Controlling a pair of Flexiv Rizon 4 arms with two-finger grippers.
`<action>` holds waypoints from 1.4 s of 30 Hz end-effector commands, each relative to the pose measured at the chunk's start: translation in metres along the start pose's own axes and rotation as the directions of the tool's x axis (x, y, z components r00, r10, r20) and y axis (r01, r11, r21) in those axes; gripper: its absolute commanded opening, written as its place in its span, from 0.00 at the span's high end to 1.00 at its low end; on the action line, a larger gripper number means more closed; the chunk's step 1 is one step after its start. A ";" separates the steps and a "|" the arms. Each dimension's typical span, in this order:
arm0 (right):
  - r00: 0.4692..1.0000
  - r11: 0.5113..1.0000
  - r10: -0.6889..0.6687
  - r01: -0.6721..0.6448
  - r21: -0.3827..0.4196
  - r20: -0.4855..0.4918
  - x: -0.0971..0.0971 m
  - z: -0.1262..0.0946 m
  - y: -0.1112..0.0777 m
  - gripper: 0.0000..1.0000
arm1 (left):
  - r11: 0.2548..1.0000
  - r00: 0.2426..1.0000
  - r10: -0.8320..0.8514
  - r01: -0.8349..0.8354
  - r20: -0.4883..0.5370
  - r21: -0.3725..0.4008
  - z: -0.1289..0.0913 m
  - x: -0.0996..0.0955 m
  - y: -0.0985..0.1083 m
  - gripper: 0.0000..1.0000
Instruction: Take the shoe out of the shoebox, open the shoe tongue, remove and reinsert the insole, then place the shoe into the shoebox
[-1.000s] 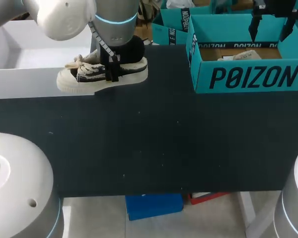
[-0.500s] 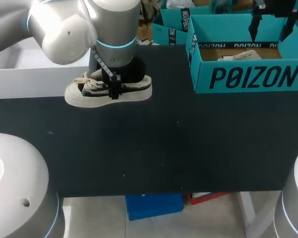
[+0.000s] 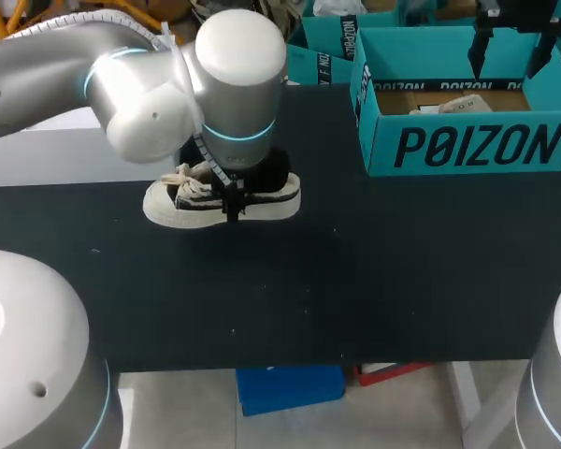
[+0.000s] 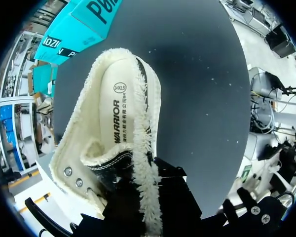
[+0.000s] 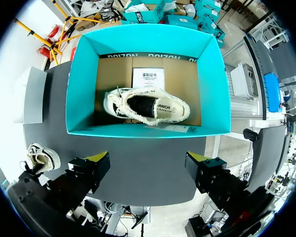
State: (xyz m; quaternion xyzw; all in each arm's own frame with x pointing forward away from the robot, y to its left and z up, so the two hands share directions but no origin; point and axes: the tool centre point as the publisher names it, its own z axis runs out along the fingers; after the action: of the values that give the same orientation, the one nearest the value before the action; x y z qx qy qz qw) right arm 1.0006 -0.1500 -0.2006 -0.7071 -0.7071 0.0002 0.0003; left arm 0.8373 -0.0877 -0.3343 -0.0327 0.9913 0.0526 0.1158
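head: overhead rear | L-wr: close on shoe [image 4: 116,118] | R-wr: above shoebox [image 5: 81,89]

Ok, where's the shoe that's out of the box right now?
In the head view the shoe is left of centre over the black table, clamped in the left gripper, well left of the teal shoebox.

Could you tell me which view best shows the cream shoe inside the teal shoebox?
The right wrist view looks down on the whole cream shoe in its teal cardboard shoebox. Head view: a sliver; left wrist view: none.
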 end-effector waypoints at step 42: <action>1.000 1.000 0.000 0.000 0.000 0.000 0.000 0.000 0.000 0.00 | 0.999 0.994 0.019 -0.014 -0.106 0.047 -0.019 0.002 0.000 0.00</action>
State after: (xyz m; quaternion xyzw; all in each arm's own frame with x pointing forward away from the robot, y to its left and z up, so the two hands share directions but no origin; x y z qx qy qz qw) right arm 1.0006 -0.1501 -0.2005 -0.7071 -0.7071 0.0002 0.0003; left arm 0.8431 -0.1095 -0.3502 -0.0268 0.9968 0.0489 0.0575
